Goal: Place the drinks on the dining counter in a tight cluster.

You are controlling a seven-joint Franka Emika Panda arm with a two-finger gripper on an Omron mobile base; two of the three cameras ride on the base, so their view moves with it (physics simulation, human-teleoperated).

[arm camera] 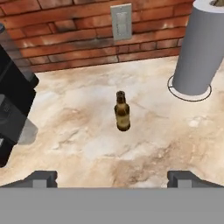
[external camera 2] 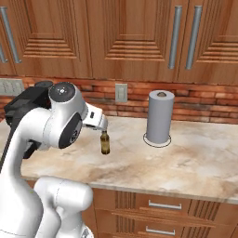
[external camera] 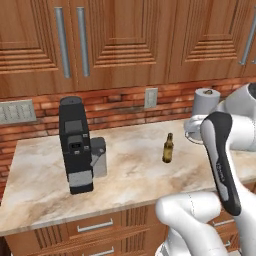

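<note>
A slim brown glass bottle [external camera: 168, 148] is seen standing upright on the marble counter [external camera: 45, 190] that is backed by wooden wall cabinets [external camera: 120, 40] and a red brick wall [arm camera: 65, 39]. The bottle stands alone, near the middle of the top. To its left, well apart, a black coffee machine [external camera: 75, 145] is set, with a grey part at its side. To its right, also apart, a grey paper towel roll [external camera 2: 159, 117] is stood on a round base, close to the brick wall. A wall socket [arm camera: 121, 21] is fixed in the brick behind the bottle, and a light switch plate [external camera: 16, 111] is seen further left.

The gripper [arm camera: 112, 177] is held above the counter, short of the bottle, with the bottle lying between the lines of its two fingertips [arm camera: 41, 177]. The fingers are spread wide apart and nothing is gripped. In the right base view the hand is partly hidden by the arm, so its height over the bottle can only be judged roughly.

Drawers with metal handles [external camera 2: 162, 204] are fitted below the counter.
</note>
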